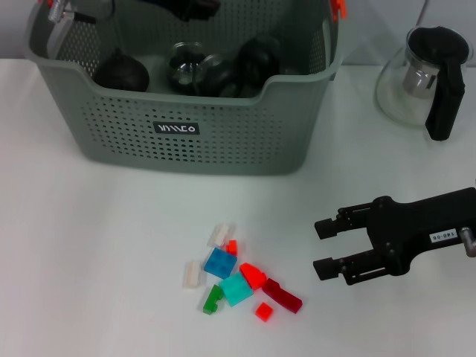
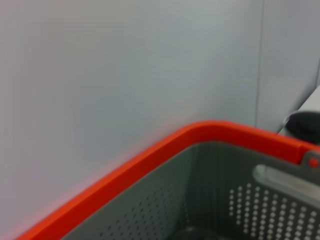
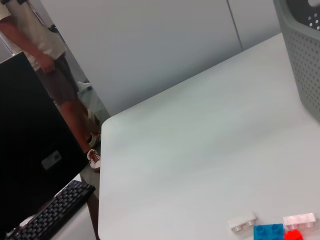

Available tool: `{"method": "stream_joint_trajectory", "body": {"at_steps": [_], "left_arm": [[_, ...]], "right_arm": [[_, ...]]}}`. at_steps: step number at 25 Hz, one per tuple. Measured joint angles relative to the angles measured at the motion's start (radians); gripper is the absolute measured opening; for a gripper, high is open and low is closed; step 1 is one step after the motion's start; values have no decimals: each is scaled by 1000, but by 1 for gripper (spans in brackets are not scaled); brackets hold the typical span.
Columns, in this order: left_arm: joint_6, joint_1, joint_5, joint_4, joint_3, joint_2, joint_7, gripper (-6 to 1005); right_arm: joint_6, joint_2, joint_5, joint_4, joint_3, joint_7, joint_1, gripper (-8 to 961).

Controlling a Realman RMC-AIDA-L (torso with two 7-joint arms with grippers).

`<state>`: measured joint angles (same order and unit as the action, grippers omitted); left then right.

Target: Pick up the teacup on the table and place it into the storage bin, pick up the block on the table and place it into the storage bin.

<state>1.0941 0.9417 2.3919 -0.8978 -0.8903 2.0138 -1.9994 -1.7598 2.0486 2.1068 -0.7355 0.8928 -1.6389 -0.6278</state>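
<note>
A glass teapot (image 1: 424,82) with a black lid and handle stands on the white counter (image 1: 97,245) at about two o'clock in the head view. The right wrist view shows a person (image 3: 47,65) in shorts standing beyond the counter's edge, beside a black monitor (image 3: 30,150) and keyboard (image 3: 52,210).

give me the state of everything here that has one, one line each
storage bin: upright on the table, dark rounded items inside
right gripper: open, empty, beside the blocks, apart from them
left gripper: partly closed, most likely holding something; the left wrist view looks along the bin's orange rim
blocks: loose cluster on the table, outside the bin
glass teapot: upright, black lid on
</note>
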Motion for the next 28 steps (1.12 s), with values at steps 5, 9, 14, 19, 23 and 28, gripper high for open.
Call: {"method": "stream_joint_trajectory", "body": {"at_steps": [5,9,14,19,23,28], "left_arm": [[-22,3,43,-3,-12,13,-12,581],[1,-7,46,-44,-4,8,-36,667],[178,-57,34,-213,33,2,-59,811],[525,-132,-44,-369,113,13,131,874],[681,-212,-75,-429,132,38,307,925],[775,-296,-41,-469,101,80,433,922]], "right_arm": [[5,1,0,0,0,1,5,795],[7,1,-1,0,0,3,6,795],[8,3,-1,0,0,5,6,795],[12,4,-1,12,-12,21,3,795],[14,4,-1,22,-25,35,5,794],[15,3,-1,23,-33,34,8,793]]}}
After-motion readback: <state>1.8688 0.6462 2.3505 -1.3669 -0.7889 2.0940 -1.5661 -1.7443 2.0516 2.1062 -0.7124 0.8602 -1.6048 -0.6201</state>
